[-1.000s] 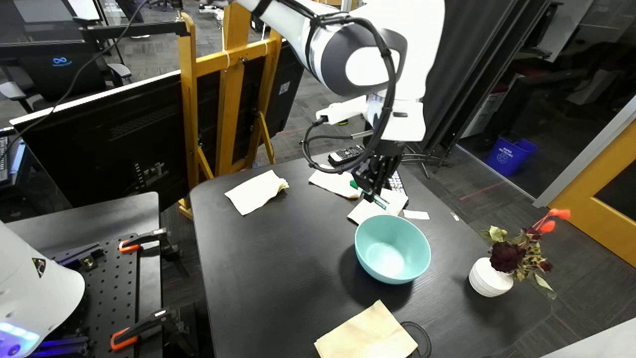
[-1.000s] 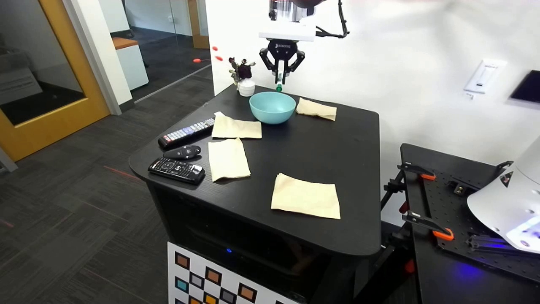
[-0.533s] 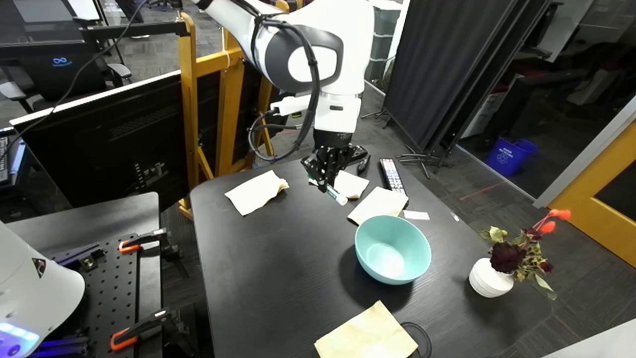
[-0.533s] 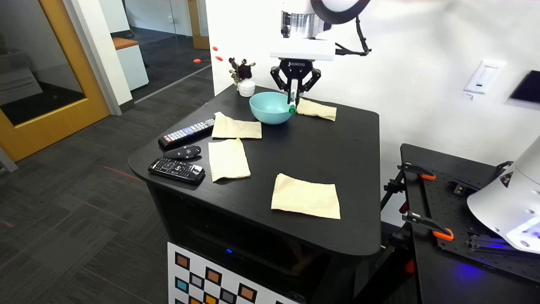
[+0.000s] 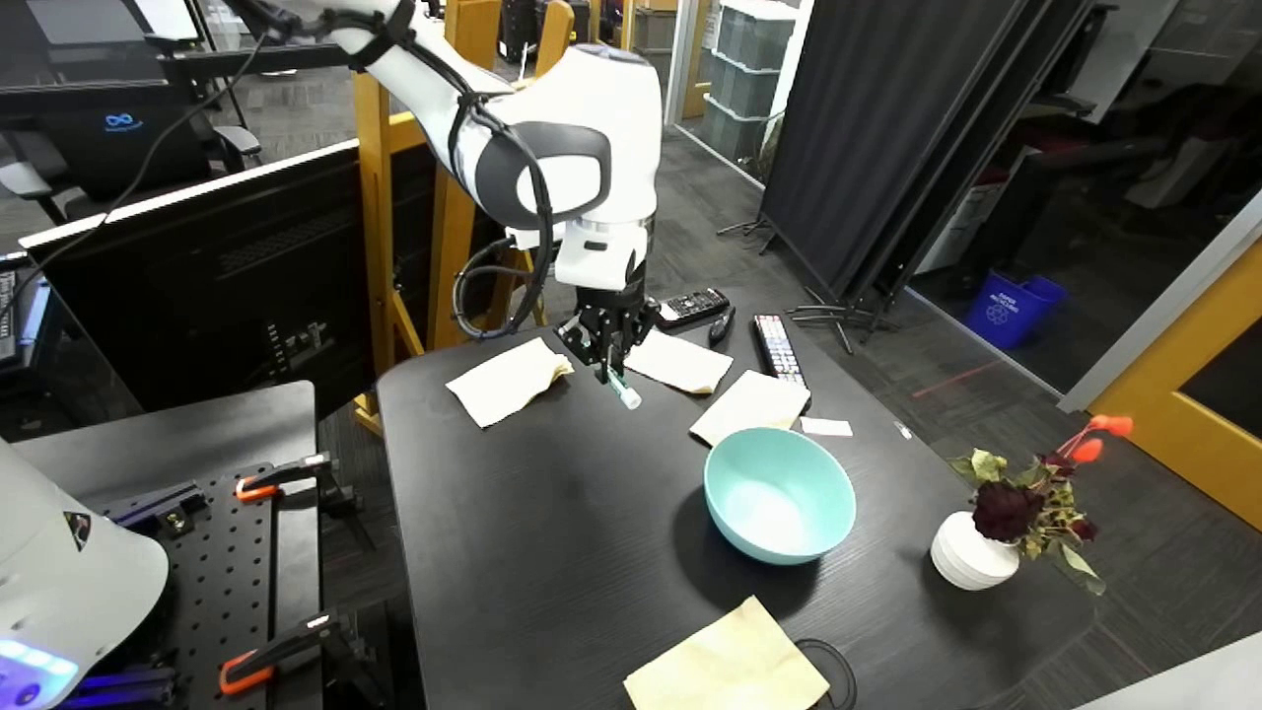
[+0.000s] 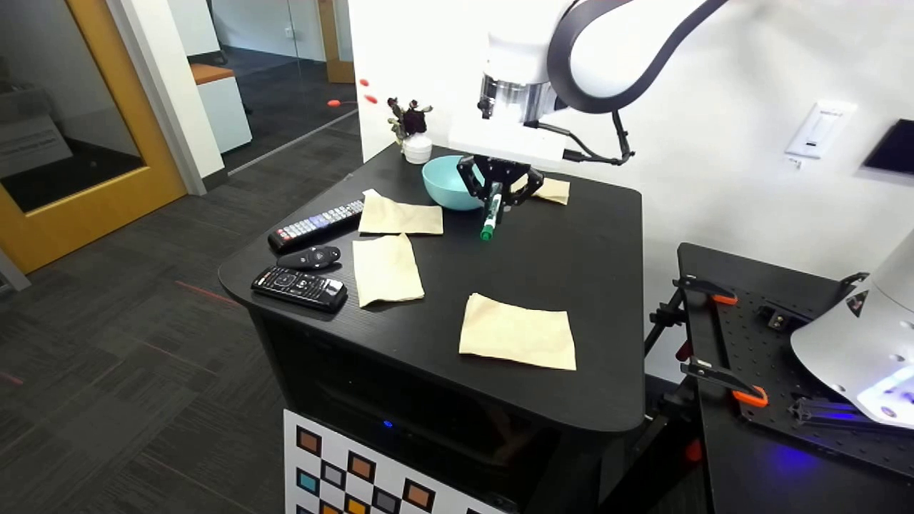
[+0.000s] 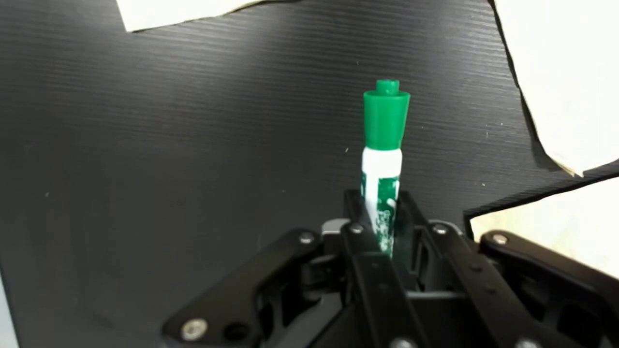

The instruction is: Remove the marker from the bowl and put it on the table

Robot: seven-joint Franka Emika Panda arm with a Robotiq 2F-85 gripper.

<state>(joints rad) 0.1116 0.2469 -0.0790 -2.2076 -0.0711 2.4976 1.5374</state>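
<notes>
My gripper is shut on the marker, a white and green pen with a green cap. The marker lies between the fingers, with its cap sticking out ahead in the wrist view. It also shows in both exterior views. The gripper holds it above the black table; the exact height is hard to tell. The turquoise bowl stands upright on the table, apart from the gripper, and no object shows inside it. In an exterior view the gripper partly covers the bowl.
Several cream cloths lie on the table, including one near the front edge and one beside the bowl. Two remotes and a stubby black gadget lie along one edge. A white flower pot stands past the bowl.
My gripper, with the marker held in it, has moved away from the bowl and lower over the table. The bowl, cloths and remotes have not moved.
</notes>
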